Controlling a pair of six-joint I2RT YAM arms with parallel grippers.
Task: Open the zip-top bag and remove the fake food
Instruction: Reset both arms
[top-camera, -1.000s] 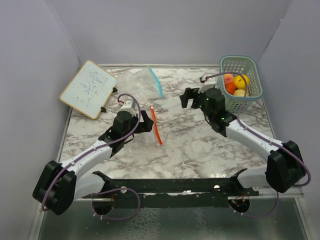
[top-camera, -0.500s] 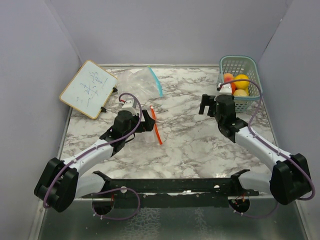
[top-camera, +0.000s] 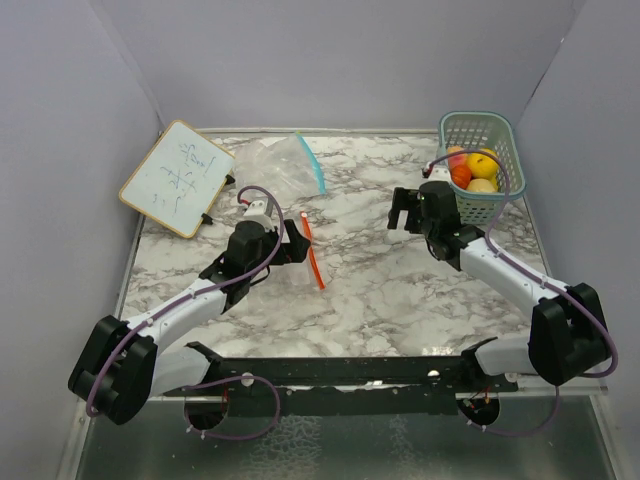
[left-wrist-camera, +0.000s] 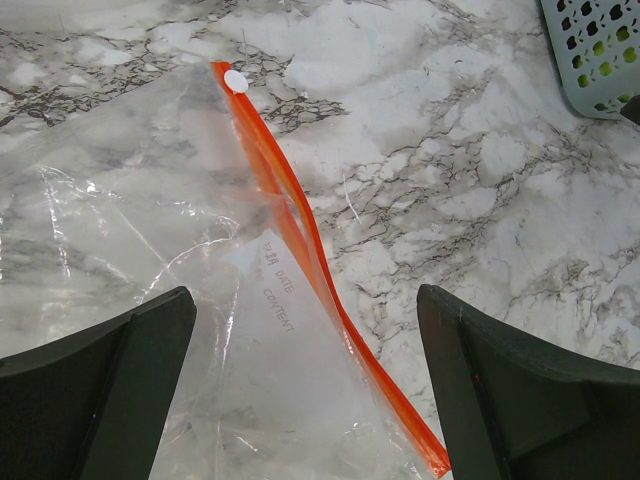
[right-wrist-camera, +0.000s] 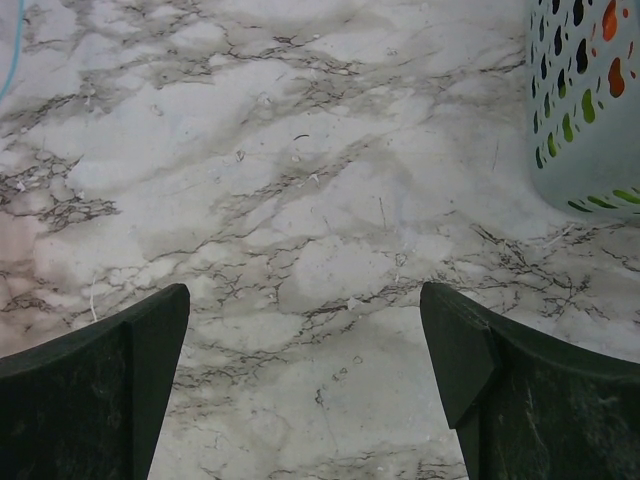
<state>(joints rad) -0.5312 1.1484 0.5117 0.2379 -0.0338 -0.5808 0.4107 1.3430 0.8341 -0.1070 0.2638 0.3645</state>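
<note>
Wide open and empty, left gripper (left-wrist-camera: 310, 400) and right gripper (right-wrist-camera: 305, 390) are hovering — fruit (top-camera: 470, 170) sitting in basket (top-camera: 478, 118), bag (left-wrist-camera: 150, 220) lying flat — unloading seems done, retreating next.

— Where's the fake food (top-camera: 470, 170)?
— I see it in the basket (top-camera: 478, 120), far right corner of the table (top-camera: 380, 290). My right gripper (top-camera: 400, 210) hangs just left of it.
— And the bag?
— The zip-top bag (left-wrist-camera: 150, 250) lies left of centre, under my left gripper (left-wrist-camera: 305, 300). A second bag (top-camera: 275, 165) lies behind it, with the whiteboard (top-camera: 177, 178) to its left.
</note>
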